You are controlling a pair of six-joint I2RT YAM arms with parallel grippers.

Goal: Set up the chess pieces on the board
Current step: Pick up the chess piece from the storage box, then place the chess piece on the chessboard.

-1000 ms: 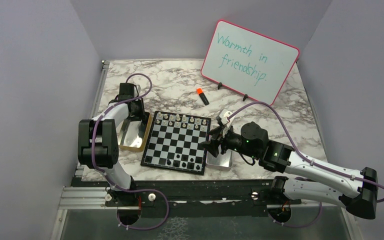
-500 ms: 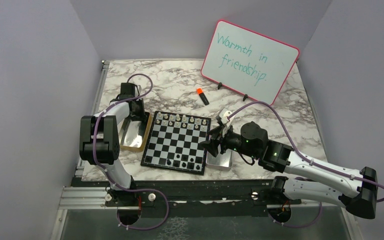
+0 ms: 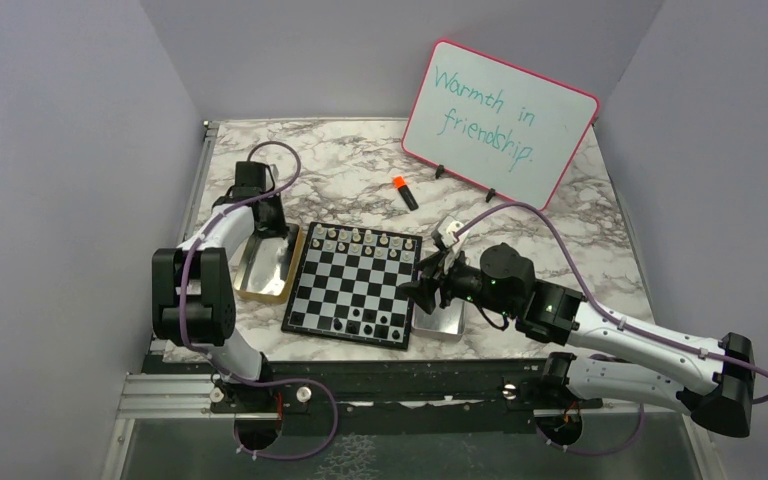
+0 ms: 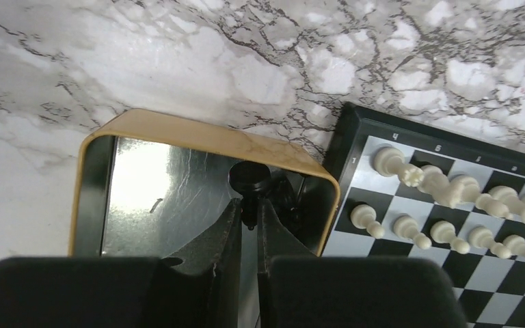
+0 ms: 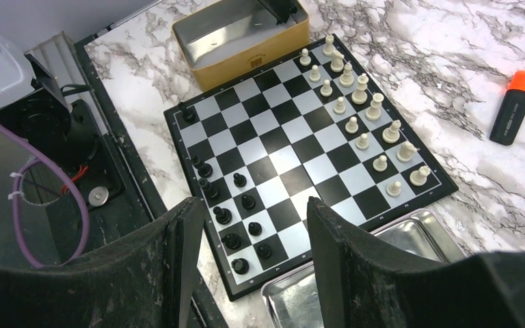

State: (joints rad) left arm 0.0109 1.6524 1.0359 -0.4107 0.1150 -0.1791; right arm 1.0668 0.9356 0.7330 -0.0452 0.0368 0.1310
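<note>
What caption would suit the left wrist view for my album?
Left gripper pinches a small black chess piece in the gold-rimmed tray beside the checkered chessboard.

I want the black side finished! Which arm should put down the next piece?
Left. The left gripper pinches a black piece in the gold tray, right beside the board. The right gripper hangs open and empty.
</note>
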